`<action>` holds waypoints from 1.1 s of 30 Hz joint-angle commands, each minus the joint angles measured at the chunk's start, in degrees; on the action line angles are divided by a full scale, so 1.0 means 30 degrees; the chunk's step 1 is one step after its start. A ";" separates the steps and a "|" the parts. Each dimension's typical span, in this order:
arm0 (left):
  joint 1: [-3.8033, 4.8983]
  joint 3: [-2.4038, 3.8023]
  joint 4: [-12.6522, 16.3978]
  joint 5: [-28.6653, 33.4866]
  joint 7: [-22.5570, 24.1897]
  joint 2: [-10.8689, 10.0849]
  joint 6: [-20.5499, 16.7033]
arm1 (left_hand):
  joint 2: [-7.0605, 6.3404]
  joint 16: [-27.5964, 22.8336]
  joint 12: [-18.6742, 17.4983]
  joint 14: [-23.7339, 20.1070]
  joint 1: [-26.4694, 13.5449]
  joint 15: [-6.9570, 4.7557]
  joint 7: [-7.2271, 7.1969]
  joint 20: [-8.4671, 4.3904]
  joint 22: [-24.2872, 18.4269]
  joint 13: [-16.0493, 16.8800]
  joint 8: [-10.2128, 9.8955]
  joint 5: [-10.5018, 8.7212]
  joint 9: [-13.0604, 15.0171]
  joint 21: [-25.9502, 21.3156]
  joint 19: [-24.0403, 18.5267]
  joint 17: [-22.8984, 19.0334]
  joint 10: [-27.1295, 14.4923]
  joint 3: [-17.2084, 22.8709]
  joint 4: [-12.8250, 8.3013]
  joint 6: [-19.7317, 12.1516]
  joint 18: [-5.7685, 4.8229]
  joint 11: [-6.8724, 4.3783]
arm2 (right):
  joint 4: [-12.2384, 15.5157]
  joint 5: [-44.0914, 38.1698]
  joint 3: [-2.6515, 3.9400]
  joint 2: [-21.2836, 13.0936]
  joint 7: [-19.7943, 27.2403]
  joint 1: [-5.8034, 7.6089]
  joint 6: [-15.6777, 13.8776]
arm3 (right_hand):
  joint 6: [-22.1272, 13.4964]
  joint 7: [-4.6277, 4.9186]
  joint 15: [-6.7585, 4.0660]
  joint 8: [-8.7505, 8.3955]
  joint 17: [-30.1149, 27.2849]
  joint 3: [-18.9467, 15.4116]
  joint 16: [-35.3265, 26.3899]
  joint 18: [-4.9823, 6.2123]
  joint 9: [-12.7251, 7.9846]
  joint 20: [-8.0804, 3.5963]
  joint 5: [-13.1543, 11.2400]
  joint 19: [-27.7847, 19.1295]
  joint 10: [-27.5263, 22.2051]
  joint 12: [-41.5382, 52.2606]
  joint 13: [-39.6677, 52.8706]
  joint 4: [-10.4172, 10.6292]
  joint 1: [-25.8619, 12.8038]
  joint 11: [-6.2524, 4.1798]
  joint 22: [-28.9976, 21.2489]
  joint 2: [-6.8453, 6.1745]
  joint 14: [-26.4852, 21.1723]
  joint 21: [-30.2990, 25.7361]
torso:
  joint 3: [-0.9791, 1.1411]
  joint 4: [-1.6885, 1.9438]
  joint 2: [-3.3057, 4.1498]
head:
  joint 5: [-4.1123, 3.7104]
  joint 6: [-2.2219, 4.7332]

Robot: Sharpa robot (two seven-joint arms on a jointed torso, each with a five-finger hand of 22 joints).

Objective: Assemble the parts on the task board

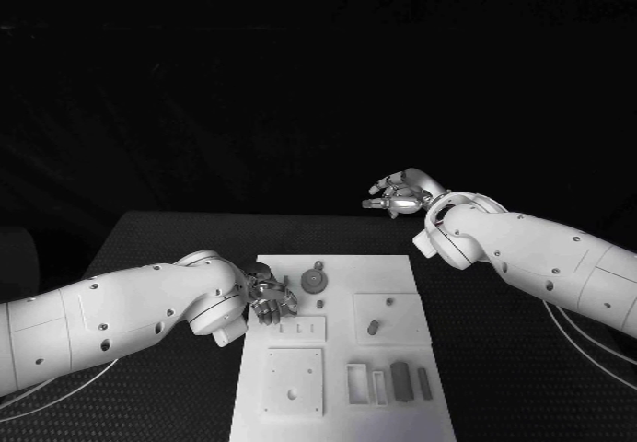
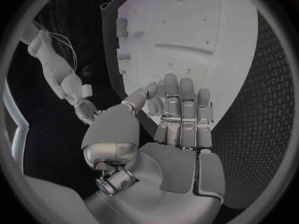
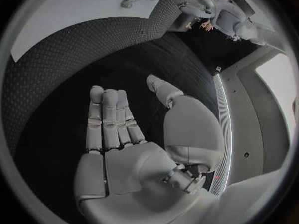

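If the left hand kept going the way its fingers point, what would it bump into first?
Probably the task board: in the left wrist view the left hand has its fingers aimed toward the white plate. Whether it would touch the plate or pass just above is unclear.

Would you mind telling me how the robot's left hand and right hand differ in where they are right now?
The left hand sits low at the left edge of the task board, near a dark round part; the right hand is raised beyond the board's far right corner, away from the parts. In the wrist views, both hold nothing, fingers extended.
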 commanded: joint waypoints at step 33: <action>0.0107 -0.0539 0.0829 -0.4647 -0.0905 0.0861 0.0581 | 0.0165 0.2061 0.2312 0.1169 -0.0870 -0.0698 -0.2164 -0.2111 0.0254 0.1406 0.1086 0.0889 0.2121 0.2212 0.0493 0.0522 0.0995 0.0345 -0.0220 0.2389 0.0035 -0.0784 | -0.0395 0.0790 0.0004 0.0567 0.0391 0.0028 0.0426 | 0.0078 0.0117 0.0049 0.0176 -0.0682 -0.0433 -0.0055 0.0235 -0.0184 0.0390 0.0563 -0.0281 0.0071 -0.0700 -0.1282 -0.0032 -0.0174 -0.0031 0.0103 0.0177 -0.0379 -0.0444 | 0.0001 -0.0001 0.0011 | 0.0141 -0.0474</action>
